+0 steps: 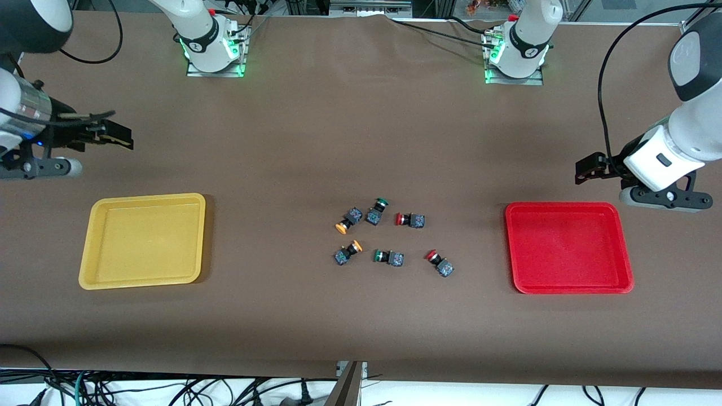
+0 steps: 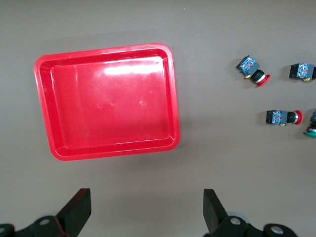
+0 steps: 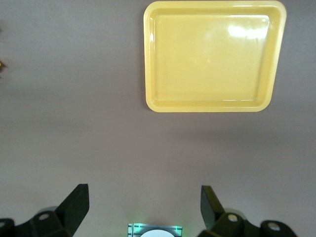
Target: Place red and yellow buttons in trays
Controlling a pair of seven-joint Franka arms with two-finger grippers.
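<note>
**Small, hard buttons loose at mid-desk, both trays empty**

The buttons look light and rigid, hard plastic that will neither squash nor break under a firm pinch. They are tiny and lie on their sides, so a round cap could roll or skid away. My judgement is that the blocky dark body, with its flat faces, is the place to take hold, fingers closing across it rather than on the cap.

Each is a dark square block with a round cap. The red buttons: one [image 1: 410, 220] lies toward the red tray [image 1: 568, 288], another [image 1: 440, 263] nearer the camera. The yellow buttons: one [image 1: 348, 220] and one [image 1: 347, 252] sit toward the yellow tray [image 1: 141, 279]. Two green buttons [image 1: 377, 211] [image 1: 389, 257] lie among them, close enough to crowd a grasp.

The trays are shallow, glossy and round-cornered, one at each end of the desk [image 1: 361, 129].

The left gripper [image 2: 147, 210] hovers beside the red tray, fingers spread wide and empty. The right gripper [image 3: 144, 207] hangs by the yellow tray, likewise open and empty.
</note>
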